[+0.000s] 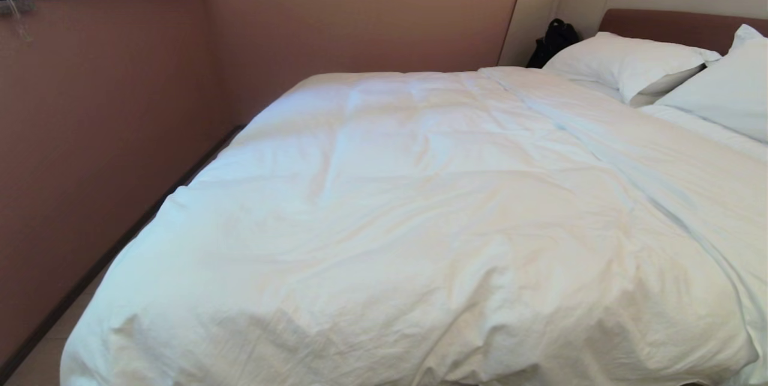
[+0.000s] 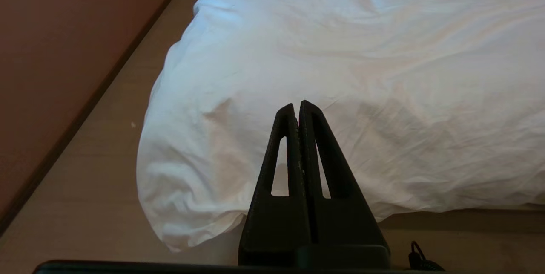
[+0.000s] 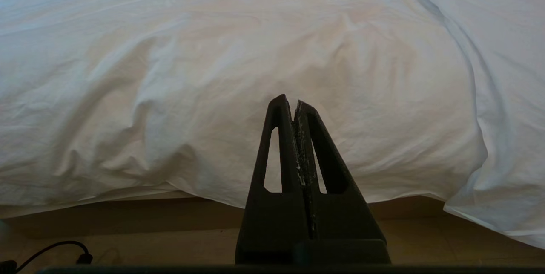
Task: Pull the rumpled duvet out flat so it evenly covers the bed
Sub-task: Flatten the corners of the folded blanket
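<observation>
The duvet (image 1: 420,224) lies spread over the bed (image 1: 684,26), its long axis running from the foot edge at the left toward the brown headboard and the two white pillows (image 1: 630,65), so it points to the right in the head view. Its surface is puffy with soft creases, and a long fold runs diagonally down its right side. The top edge stops just short of the pillows, where a strip of sheet (image 1: 708,128) shows. A black bag (image 1: 552,41) sits in the corner beside the headboard surround. Neither arm shows in the head view. The left gripper (image 2: 296,105) hangs in front of the long side of the bed with its two black fingers pressed together, holding nothing; just beyond the fingertips is the duvet's rounded corner, which bulges over the edge and droops toward the pale floor (image 2: 85,180) beside the pink wall (image 2: 51,52). The right gripper (image 3: 293,100) also has its fingers pressed together and empty; past its tips the duvet's hem hangs over the bed's long side, and off to one side of the fingers a looser flap of it drops lower.
</observation>
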You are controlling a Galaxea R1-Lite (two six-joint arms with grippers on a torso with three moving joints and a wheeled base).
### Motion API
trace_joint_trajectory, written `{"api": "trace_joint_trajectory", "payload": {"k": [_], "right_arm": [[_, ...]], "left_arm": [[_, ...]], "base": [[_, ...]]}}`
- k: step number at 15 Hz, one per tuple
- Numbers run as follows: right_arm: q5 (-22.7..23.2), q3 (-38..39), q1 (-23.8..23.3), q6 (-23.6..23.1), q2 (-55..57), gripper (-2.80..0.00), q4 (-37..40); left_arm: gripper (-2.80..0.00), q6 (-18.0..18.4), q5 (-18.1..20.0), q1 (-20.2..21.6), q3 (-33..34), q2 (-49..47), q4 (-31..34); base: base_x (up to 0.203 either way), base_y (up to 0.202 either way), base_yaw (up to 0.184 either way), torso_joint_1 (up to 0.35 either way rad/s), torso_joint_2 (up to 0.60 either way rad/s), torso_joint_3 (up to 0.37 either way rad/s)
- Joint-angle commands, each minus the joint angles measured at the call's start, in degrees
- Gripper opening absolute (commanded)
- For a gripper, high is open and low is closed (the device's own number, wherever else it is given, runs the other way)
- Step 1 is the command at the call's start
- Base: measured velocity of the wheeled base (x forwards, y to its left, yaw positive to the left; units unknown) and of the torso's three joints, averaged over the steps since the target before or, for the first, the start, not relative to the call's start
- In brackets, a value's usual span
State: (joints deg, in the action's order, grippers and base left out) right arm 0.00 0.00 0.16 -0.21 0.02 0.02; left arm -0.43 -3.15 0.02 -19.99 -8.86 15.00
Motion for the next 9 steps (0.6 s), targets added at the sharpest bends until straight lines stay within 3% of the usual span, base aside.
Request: {"api": "trace_joint_trajectory", "payload": {"k": [1,5,9], "right_arm": [[0.0,0.0,0.0,-0.1,0.0,-2.80,0.0],[0.0,0.0,0.0,-0.1,0.0,-2.80,0.0],[0.1,0.0,0.0,-0.1,0.0,-2.80,0.0]], "left_arm": [[-2.80,-2.6,-1.9,0.1,-1.3,-8.4,0.1],[-2.80,-12.3,-4.1,0.0,-2.9,-28.2,0.4],[-2.80,-18.0,-3.5,0.0,-1.2,-43.1,-0.1]], "base": [[0.000,0.000,0.000,0.000,0.00,0.000],[0.000,0.000,0.000,0.000,0.00,0.000],[0.000,0.000,0.000,0.000,0.00,0.000]]}}
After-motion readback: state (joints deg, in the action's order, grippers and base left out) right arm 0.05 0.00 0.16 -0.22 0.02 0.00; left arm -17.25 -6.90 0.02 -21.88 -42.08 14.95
